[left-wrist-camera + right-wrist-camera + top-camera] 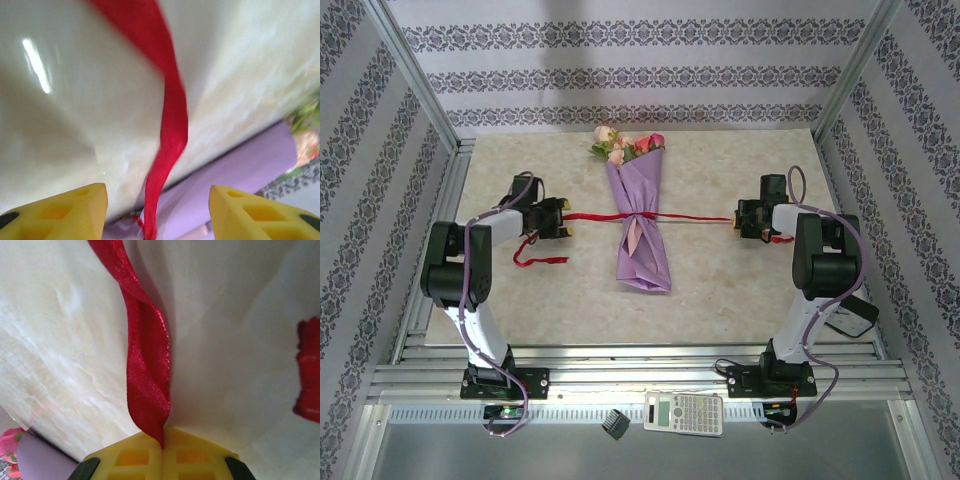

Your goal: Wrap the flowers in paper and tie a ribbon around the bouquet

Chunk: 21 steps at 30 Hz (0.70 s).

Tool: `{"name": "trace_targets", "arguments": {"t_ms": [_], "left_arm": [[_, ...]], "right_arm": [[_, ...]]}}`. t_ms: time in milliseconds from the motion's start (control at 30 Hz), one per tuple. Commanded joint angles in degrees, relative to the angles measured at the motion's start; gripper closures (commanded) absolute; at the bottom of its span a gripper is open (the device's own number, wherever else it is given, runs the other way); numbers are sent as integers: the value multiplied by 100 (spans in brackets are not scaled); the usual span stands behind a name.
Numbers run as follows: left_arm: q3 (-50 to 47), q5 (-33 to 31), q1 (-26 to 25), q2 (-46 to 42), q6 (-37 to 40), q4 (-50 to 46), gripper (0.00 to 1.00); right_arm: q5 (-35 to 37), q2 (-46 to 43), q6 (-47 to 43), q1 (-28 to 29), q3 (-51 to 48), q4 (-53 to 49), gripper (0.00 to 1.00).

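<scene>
The bouquet (640,235) lies lengthwise mid-table, flowers (625,145) poking out of the far end of the purple paper (645,260). A red ribbon (695,216) circles its middle and runs out to both sides. My left gripper (565,228) is open at the ribbon's left stretch. In the left wrist view the ribbon (172,125) hangs loose between the spread yellow fingers (75,210) of that gripper (157,200), with paper (240,170) behind. My right gripper (738,218) is shut on the ribbon (147,370), pinched at the fingertips of the gripper (162,437).
A loose red ribbon tail (535,260) curls on the table below the left gripper; another end (307,375) lies beside the right one. A calculator (684,412) and a small black object (616,424) rest on the near rail. Patterned walls enclose the table.
</scene>
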Motion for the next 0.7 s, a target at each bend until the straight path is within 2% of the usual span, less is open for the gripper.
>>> {"name": "trace_targets", "arguments": {"t_ms": [0, 167, 467, 533, 667], "left_arm": [[197, -127, -589, -113, -350, -351, 43], [386, -171, -1081, 446, -957, 200, 43], [1520, -74, -1319, 1527, -1171, 323, 44], [1641, -44, -1365, 1678, -1211, 407, 53], [1603, -85, -1441, 1749, -1321, 708, 96]], "right_arm": [[163, -76, -27, -78, -144, -95, 100], [129, -67, -49, -87, -114, -95, 100], [86, -14, -76, -86, -79, -104, 100], [86, -5, -80, -83, -69, -98, 100], [82, 2, -106, -78, -52, -135, 100]]}}
